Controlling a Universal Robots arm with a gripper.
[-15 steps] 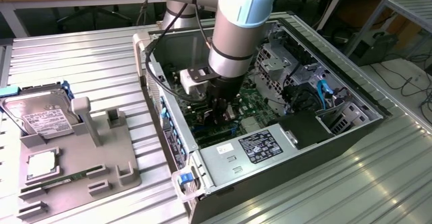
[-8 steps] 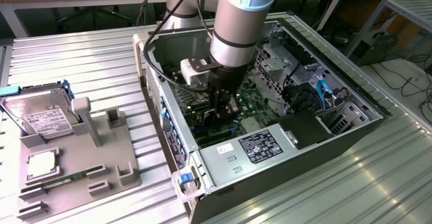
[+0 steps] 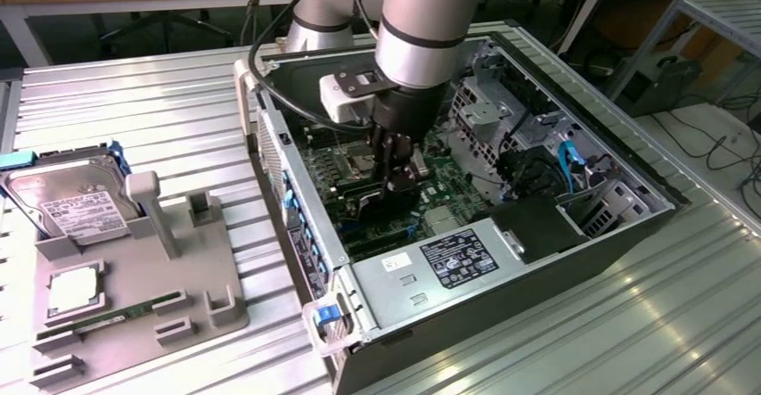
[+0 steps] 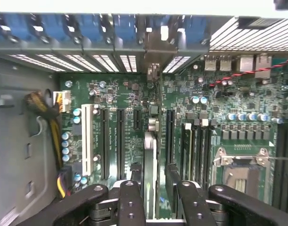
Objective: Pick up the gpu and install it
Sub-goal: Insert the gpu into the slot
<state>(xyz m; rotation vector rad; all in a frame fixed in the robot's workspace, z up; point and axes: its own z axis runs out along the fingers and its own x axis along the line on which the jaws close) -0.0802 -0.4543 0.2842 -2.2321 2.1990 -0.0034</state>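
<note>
The gpu (image 4: 150, 150) shows edge-on as a thin green card running down the middle of the wrist view, with its silver bracket (image 4: 153, 70) toward the case's rear slots. My gripper (image 4: 152, 172) is shut on it, one black finger on each side. The card stands upright just over the long black slots of the large green motherboard (image 4: 120, 94). In the exterior view my gripper (image 3: 398, 179) reaches down into the open computer case (image 3: 618, 190), and the gpu (image 3: 383, 206) hangs dark beneath it, close to the motherboard (image 3: 446, 190). Whether the card's edge is touching a slot I cannot tell.
A grey fixture tray (image 3: 191, 306) on the exterior view's left holds a hard drive (image 3: 71, 203), a processor (image 3: 74, 290) and a memory stick (image 3: 113, 316). Inside the case are the power supply (image 3: 446, 257), drive cages (image 3: 500, 110), yellow cables (image 4: 50, 108) and the processor socket (image 4: 240, 169).
</note>
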